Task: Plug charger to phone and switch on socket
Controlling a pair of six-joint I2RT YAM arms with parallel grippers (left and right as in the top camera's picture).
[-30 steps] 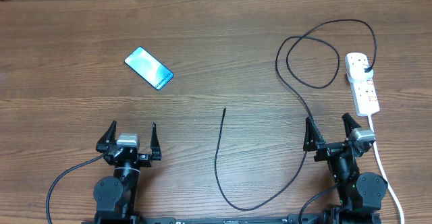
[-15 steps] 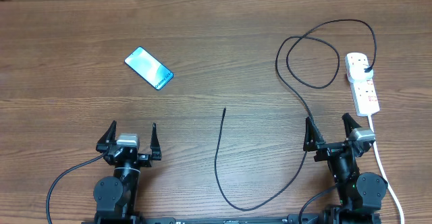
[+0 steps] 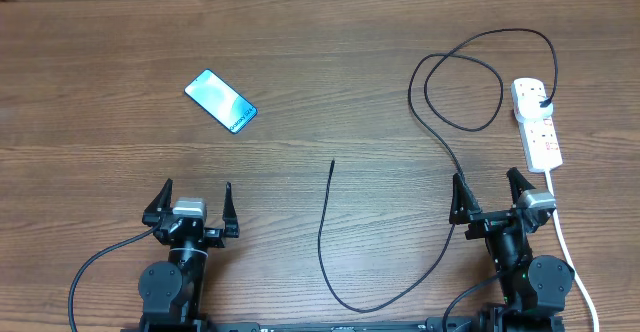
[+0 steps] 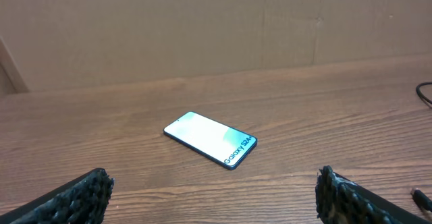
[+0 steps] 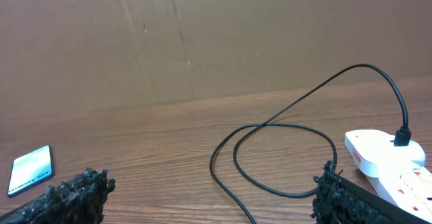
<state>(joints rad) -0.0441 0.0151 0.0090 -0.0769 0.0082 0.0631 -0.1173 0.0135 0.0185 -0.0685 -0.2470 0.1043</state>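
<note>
i find the left jaws and right jaws spread wide, holding nothing, at the near counter (image 3: 350,52) edge. the charger (image 3: 320,232) tip lies loose between them, its plug seated in the socket (image 3: 537,122) at far right. the phone (image 3: 221,101) lies screen up at far left, well apart from the cable.
</note>
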